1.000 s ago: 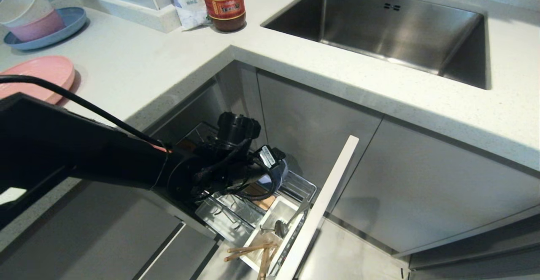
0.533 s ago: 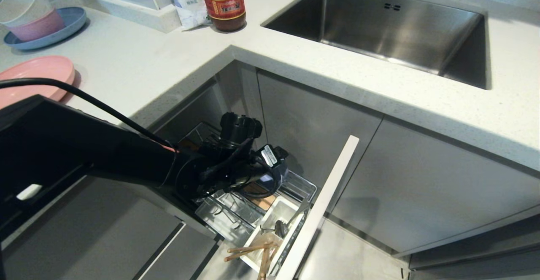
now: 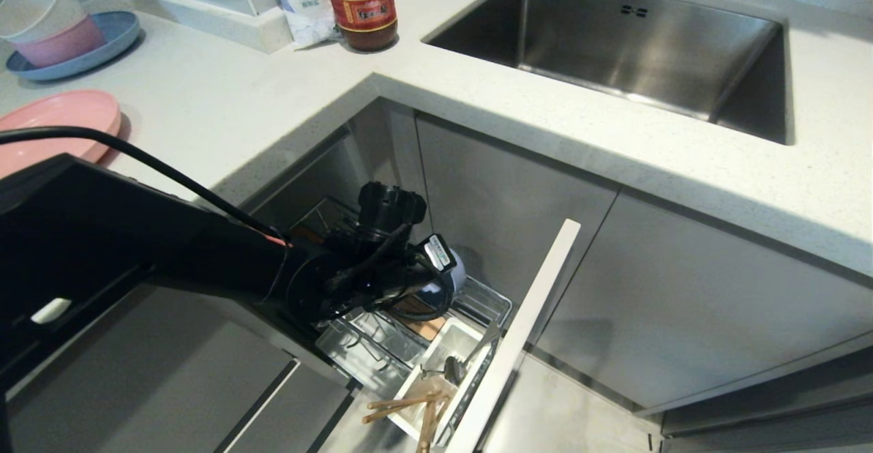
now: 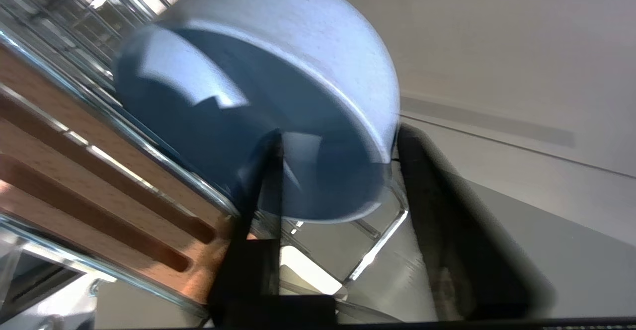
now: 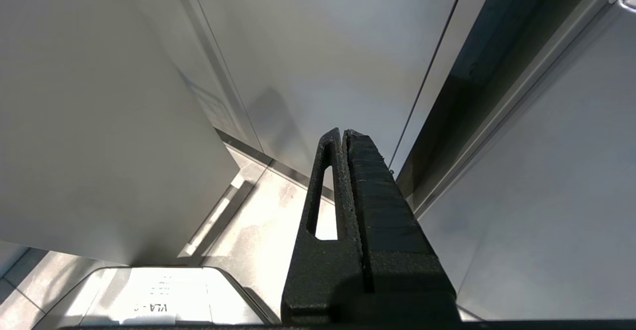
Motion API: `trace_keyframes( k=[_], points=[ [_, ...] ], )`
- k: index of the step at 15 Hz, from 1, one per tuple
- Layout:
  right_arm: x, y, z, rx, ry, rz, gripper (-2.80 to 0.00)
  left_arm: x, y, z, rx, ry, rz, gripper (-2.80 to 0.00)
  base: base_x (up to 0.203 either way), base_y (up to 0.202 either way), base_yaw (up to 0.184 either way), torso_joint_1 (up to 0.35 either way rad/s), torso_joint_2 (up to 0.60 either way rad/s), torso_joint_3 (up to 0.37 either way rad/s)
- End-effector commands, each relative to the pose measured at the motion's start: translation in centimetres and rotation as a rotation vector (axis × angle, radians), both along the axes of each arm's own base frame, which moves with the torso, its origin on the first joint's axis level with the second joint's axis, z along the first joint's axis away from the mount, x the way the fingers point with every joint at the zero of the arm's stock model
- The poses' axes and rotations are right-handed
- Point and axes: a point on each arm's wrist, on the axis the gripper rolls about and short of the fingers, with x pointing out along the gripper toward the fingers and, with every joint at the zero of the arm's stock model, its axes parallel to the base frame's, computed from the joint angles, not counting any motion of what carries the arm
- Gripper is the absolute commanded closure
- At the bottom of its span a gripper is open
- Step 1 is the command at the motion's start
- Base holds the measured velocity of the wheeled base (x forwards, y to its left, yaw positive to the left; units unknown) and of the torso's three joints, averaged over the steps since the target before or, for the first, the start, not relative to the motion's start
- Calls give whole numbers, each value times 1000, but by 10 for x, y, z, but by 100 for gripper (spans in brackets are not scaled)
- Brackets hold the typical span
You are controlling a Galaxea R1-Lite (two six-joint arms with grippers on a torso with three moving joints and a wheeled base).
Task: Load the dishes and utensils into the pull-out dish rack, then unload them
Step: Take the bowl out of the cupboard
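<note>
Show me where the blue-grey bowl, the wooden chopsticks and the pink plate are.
blue-grey bowl [image 4: 308, 61], left wrist view, on its outer wall.
wooden chopsticks [image 3: 402, 405], head view, on the sticks in the white cup.
pink plate [image 3: 61, 122], head view, on its flat face.

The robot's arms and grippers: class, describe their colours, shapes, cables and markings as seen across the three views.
The left arm is a boxy matte-black link with a thick black cable looping over it, thinner wires bundled at the wrist, and a small white printed label near the left gripper. The right gripper has black, grainy jaws, one slotted, one ribbed.
</note>
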Motion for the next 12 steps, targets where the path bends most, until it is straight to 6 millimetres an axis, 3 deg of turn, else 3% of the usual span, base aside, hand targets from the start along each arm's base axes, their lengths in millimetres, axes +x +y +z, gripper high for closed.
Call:
trace_keyframes(
  k=[1, 7, 12],
  points=[
    [0, 0, 0, 0, -3, 1, 0, -3, -2, 0, -4, 1, -5, 0, 0, 0, 0, 0, 0, 0],
    [0, 0, 0, 0, -3, 0, 0, -7, -4, 2, -7, -2, -14, 0, 0, 0, 0, 0, 0, 0],
    [0, 0, 0, 0, -3, 1, 0, -15, 3, 26, -50, -47, -13, 0, 0, 0, 0, 0, 0, 0]
  ],
)
